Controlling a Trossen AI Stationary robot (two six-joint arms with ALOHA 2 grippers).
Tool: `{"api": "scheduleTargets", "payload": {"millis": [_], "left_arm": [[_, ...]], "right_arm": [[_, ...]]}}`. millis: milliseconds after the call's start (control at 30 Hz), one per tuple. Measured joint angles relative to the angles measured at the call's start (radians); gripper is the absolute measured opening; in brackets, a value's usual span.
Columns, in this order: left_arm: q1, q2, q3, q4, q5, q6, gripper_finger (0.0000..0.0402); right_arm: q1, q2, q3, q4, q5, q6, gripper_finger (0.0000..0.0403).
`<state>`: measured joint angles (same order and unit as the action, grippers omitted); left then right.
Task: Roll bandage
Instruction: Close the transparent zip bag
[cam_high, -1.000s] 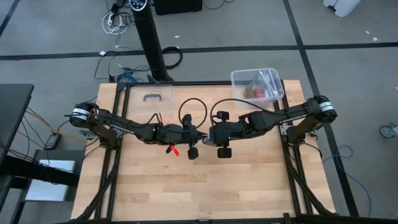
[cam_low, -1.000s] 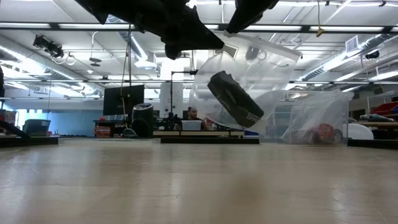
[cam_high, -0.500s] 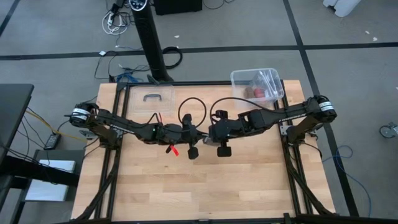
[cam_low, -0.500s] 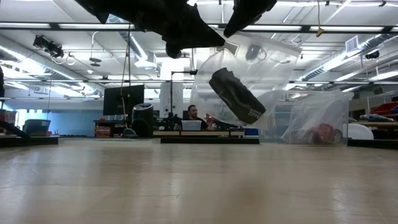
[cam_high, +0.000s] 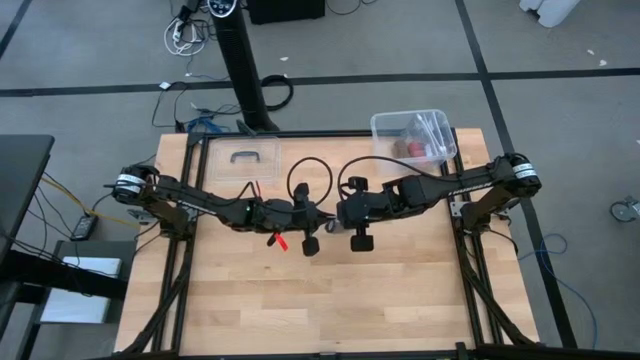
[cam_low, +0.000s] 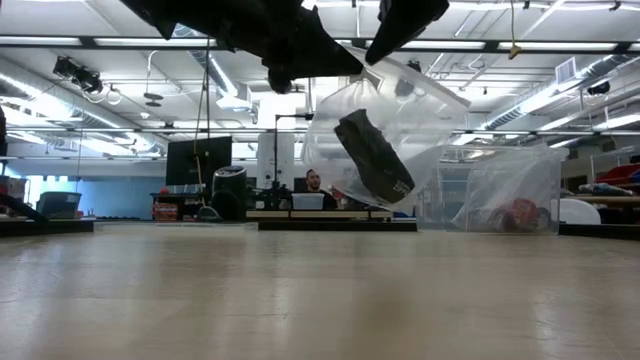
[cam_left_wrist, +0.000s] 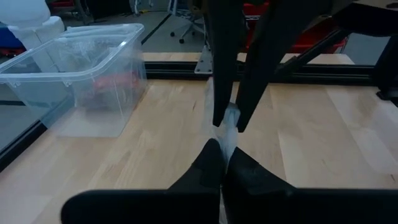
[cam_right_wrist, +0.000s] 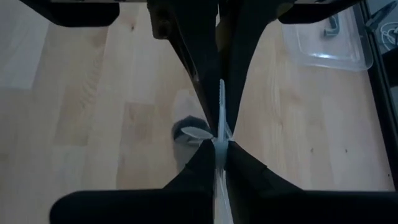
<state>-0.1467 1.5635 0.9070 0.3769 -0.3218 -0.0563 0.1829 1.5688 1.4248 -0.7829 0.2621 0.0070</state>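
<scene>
Both grippers meet above the middle of the bench (cam_high: 330, 300), each with its jaws clamped together on the top edge of a clear wrapper (cam_low: 400, 110): the left gripper (cam_left_wrist: 222, 163) and the right gripper (cam_right_wrist: 219, 149) pinch the same thin plastic edge from opposite sides, their tips almost touching. The wrapper hangs below the jaws, clear of the bench, and billows out like a bag. The bandage (cam_low: 373, 157) sits inside it, a dark rolled bundle hanging tilted just beneath the jaws and above the wood. A small pale mark shows near its lower end, but no writing on it can be read, and no brand or label is legible anywhere else. Beyond the right gripper, at the far right corner of the bench, stands a clear box (cam_high: 413, 136) with something red inside. Beyond the left gripper, near the far edge, a flat clear lid (cam_high: 243, 158) with a handle lies on the wood. A small red piece (cam_high: 281, 241) shows just beside the left arm. Nothing stands between the jaws and the wrapper. In the room behind, a person (cam_low: 314, 186) sits at a desk.
</scene>
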Motion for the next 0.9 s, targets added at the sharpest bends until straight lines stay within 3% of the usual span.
{"api": "scheduleTargets", "payload": {"millis": [900], "left_arm": [[-0.006,0.000,0.001,-0.013,0.042,0.004,0.0003]], "right_arm": [[0.000,-0.019,-0.001,-0.122,-0.005,0.041,0.0018]]}}
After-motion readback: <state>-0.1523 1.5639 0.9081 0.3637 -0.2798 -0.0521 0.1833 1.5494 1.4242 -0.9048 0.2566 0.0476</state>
